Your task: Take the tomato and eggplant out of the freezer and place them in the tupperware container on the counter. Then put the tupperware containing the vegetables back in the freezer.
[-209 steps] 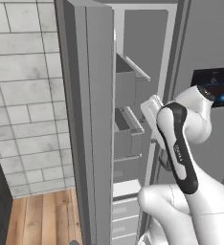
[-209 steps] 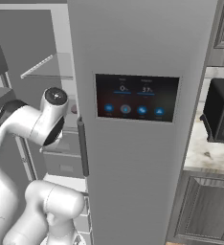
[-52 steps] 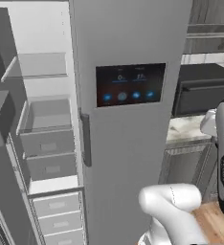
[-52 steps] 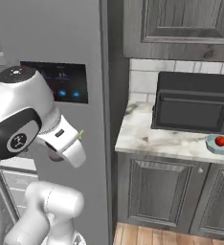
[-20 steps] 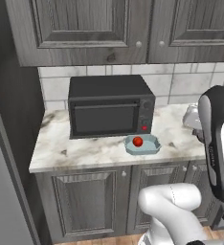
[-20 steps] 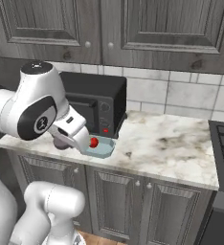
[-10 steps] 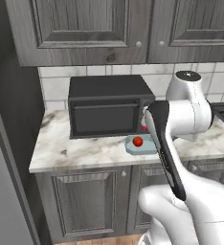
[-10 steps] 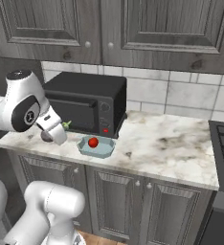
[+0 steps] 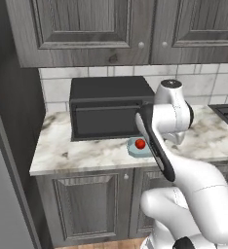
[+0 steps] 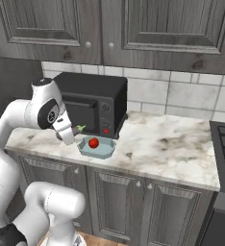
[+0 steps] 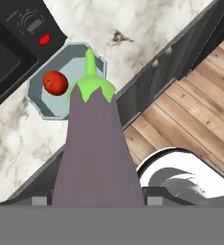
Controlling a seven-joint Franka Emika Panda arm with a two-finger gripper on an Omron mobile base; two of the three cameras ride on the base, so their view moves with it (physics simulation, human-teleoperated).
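Hand view, fingers (image 11: 97, 198) gripping eggplant (image 11: 95, 148), tomato (image 11: 55, 83) in tupperware container (image 11: 44, 107), counter (image 11: 147, 28).

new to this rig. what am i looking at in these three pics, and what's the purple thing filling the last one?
It is a rendered kitchen with one white robot arm on a base that can drive. Two pictures come from cameras on that base, behind the arm to its left and right, so both show the same scene from two sides. The third comes from a camera on the hand, looking along the fingers.

On the counter sits a black microwave. In front of it lies the tupperware container, a shallow blue-grey tray, with the tomato already inside.

The purple thing is the eggplant, held in the gripper with its green stem pointing toward the tray. In the right base view the hand is just left of the tray, with the stem tip poking out.
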